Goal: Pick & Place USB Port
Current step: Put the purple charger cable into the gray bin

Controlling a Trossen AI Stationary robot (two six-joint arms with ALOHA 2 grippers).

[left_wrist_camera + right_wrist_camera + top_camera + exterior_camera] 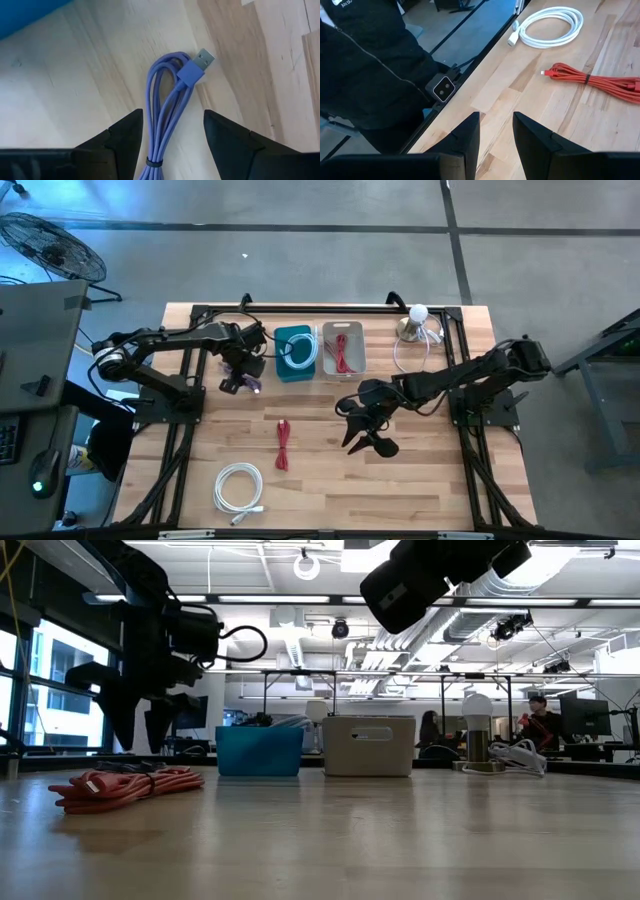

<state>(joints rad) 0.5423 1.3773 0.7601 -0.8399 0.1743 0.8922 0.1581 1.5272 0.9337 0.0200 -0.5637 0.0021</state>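
A purple USB cable (167, 105), coiled and bound with a small tie, lies flat on the wooden table, its metal plug (202, 59) pointing away from the coil. My left gripper (172, 131) hovers over it, pointing down, open, one finger on each side of the coil without touching it; in the high view my left gripper (240, 377) is just left of the blue bin (295, 353). My right gripper (366, 436) hangs open over the table's middle with nothing between its fingers (470, 135).
The blue bin holds a white cable; the grey bin (343, 348) beside it holds a red one. A red cable (283, 445) and a white cable (240, 487) lie loose on the near half. A lamp (417, 320) stands far right. A person in a dark jacket (365, 65) stands at the table's edge.
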